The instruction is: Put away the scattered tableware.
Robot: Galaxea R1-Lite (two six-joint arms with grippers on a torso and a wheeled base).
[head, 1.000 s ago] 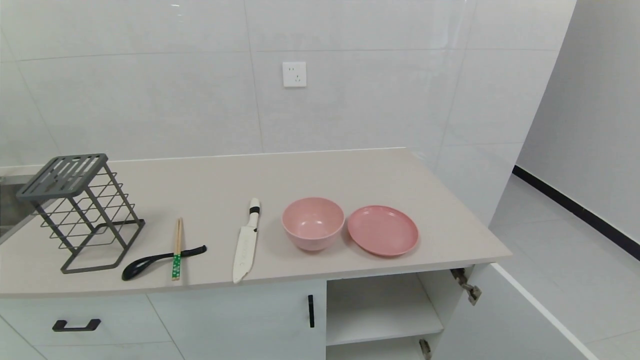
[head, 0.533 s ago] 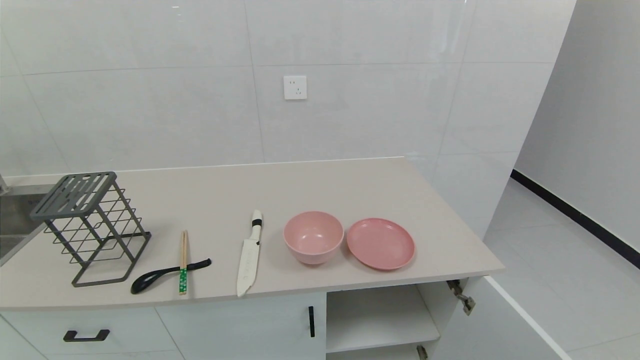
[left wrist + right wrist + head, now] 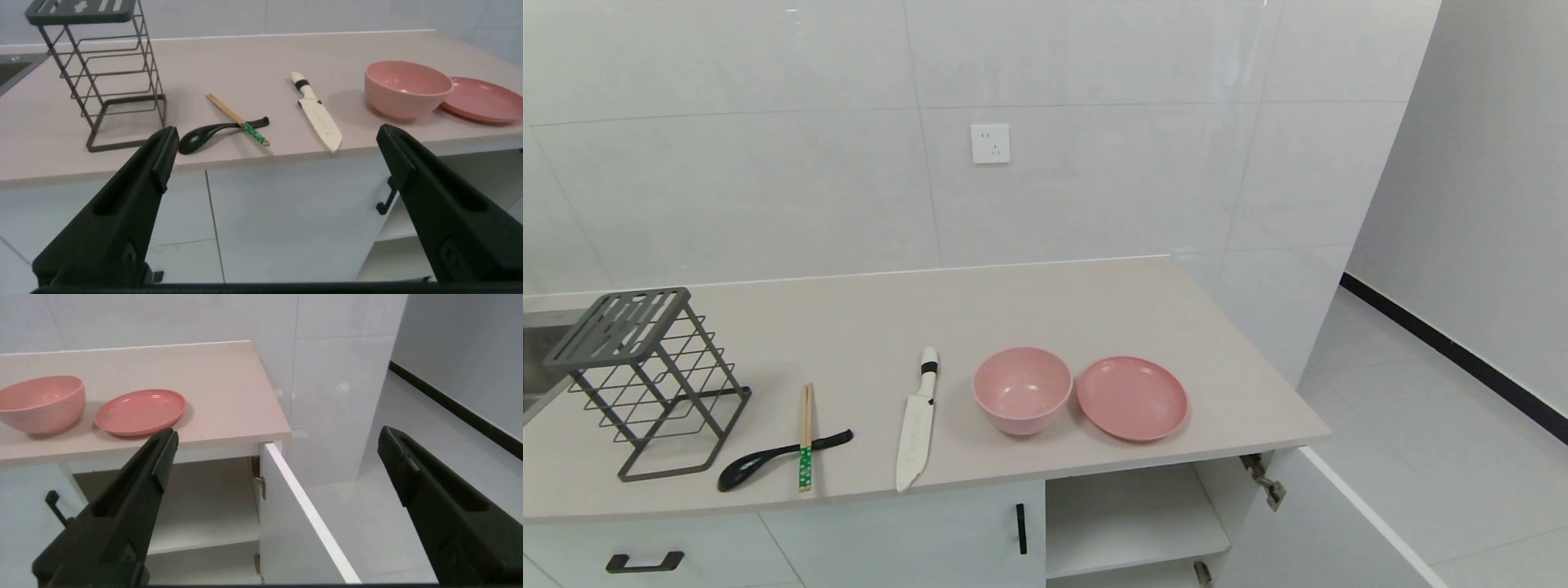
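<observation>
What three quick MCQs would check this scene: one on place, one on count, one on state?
1. The chopsticks lie: A) across the black spoon B) in a mug C) on the floor
2. Pink dishes on the counter: A) one B) two C) three
3. The cupboard door is: A) shut B) open C) missing

Key: 1 A, they cross its handle; 2 B, a bowl and a plate; 3 B, it stands swung outward.
</observation>
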